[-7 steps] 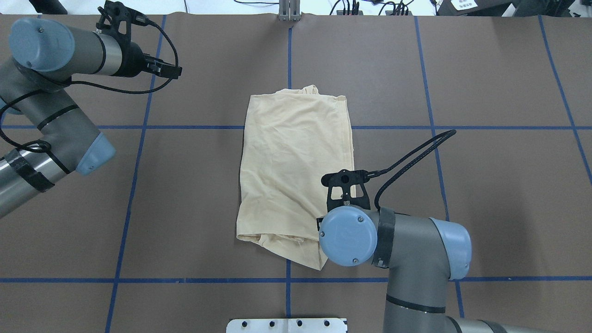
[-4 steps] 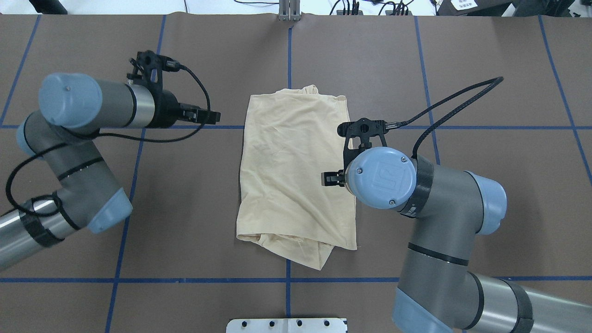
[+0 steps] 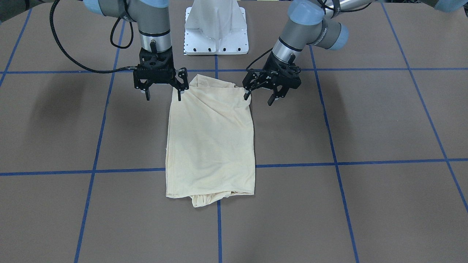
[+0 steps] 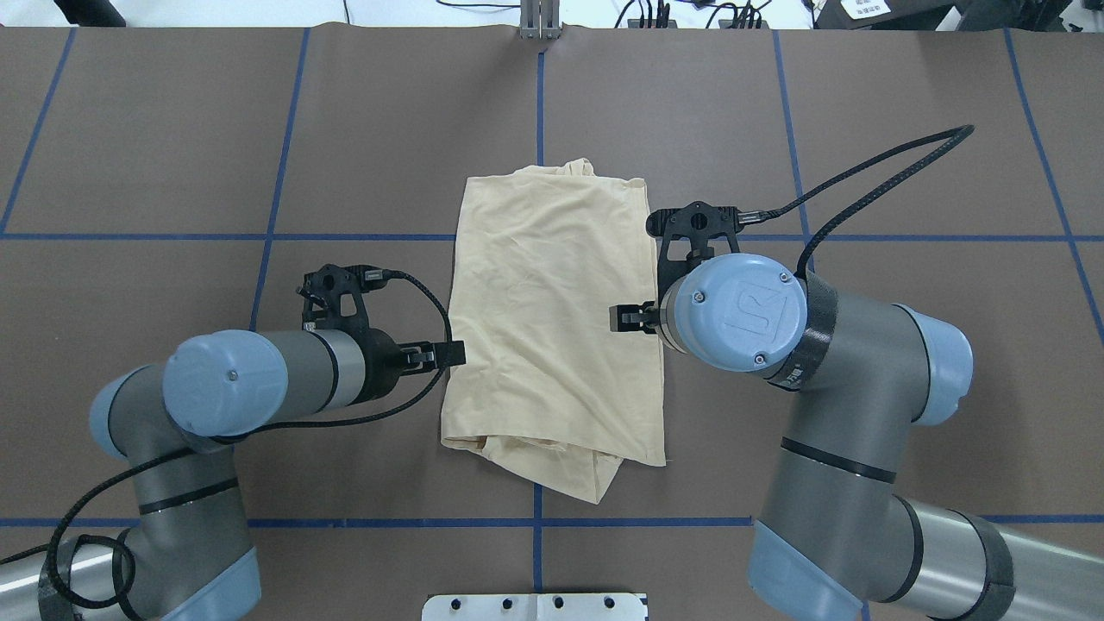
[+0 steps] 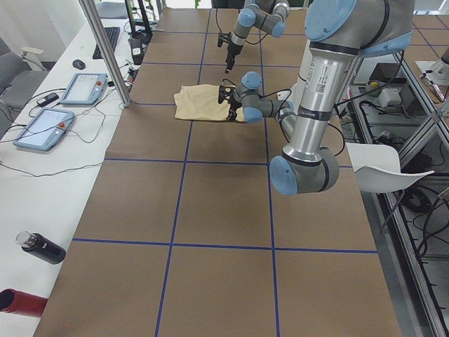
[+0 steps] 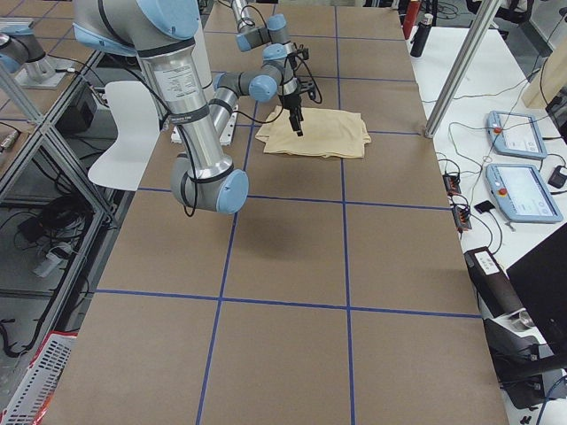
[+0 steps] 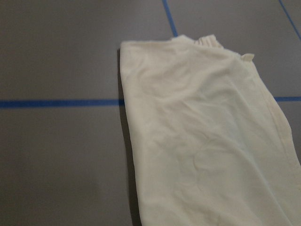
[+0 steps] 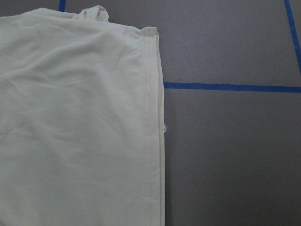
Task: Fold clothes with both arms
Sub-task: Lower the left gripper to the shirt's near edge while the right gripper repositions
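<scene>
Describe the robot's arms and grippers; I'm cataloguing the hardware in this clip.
Both the left arm and right arm are round grey and silver tubes with light blue joint caps; one right-arm cap bears an embossed logo. The left gripper and right gripper are black, skeletal, two-fingered. A black braided cable loops to each wrist.

shirt: cream T-shirt (image 4: 552, 319), folded to a long rectangle, flat mid-surface, bunched at near edge
left tool (image 4: 450, 354): at shirt's left edge, near half
right tool (image 4: 621, 318): over shirt's right edge, mid-length
surface (image 4: 345, 129): brown, blue tape grid
</scene>
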You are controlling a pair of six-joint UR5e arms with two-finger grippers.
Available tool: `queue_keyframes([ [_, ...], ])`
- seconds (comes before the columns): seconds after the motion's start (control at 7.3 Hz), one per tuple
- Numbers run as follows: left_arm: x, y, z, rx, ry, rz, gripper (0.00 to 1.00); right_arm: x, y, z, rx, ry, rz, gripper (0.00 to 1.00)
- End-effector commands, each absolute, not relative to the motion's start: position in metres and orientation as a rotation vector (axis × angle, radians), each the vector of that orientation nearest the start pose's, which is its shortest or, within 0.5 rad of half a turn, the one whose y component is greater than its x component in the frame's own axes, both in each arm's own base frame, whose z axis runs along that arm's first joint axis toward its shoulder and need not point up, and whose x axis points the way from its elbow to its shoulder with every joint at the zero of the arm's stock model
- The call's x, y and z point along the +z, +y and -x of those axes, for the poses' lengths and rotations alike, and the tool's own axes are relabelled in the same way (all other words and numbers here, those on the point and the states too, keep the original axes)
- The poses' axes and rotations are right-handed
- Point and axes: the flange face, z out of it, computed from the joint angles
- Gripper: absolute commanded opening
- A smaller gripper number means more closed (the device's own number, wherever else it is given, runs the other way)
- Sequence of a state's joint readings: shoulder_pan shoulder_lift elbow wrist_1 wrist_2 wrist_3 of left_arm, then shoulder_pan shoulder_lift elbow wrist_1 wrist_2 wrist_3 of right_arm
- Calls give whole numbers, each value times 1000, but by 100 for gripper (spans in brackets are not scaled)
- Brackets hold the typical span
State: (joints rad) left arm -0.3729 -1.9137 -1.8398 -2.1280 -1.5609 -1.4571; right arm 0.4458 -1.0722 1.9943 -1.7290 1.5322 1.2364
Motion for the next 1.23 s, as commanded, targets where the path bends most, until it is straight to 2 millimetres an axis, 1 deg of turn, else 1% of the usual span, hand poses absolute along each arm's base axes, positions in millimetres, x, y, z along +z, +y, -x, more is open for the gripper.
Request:
queue_keyframes([
  [0.0, 292, -302, -534, -300, 1101, -202, 83, 228, -374, 465, 122, -690, -324, 100],
  [0.14, 289, -292, -540, -284, 1107, -190, 78, 229, -374, 466, 122, -688, -325, 100],
  [0.27, 286, -282, -547, -265, 1112, -177, 68, 229, -374, 466, 122, -687, -324, 100],
  [0.41, 285, -278, -550, -258, 1116, -171, 60, 233, -374, 467, 120, -680, -319, 100],
  [0.55, 283, -276, -552, -256, 1117, -169, 57, 234, -374, 467, 121, -678, -320, 100],
  [0.82, 285, -277, -554, -254, 1113, -170, 57, 236, -374, 466, 121, -675, -319, 100],
  [0.96, 286, -278, -560, -252, 1105, -169, 57, 236, -374, 466, 120, -675, -321, 100],
  [1.1, 287, -278, -561, -245, 1103, -171, 58, 236, -374, 466, 120, -675, -321, 100],
])
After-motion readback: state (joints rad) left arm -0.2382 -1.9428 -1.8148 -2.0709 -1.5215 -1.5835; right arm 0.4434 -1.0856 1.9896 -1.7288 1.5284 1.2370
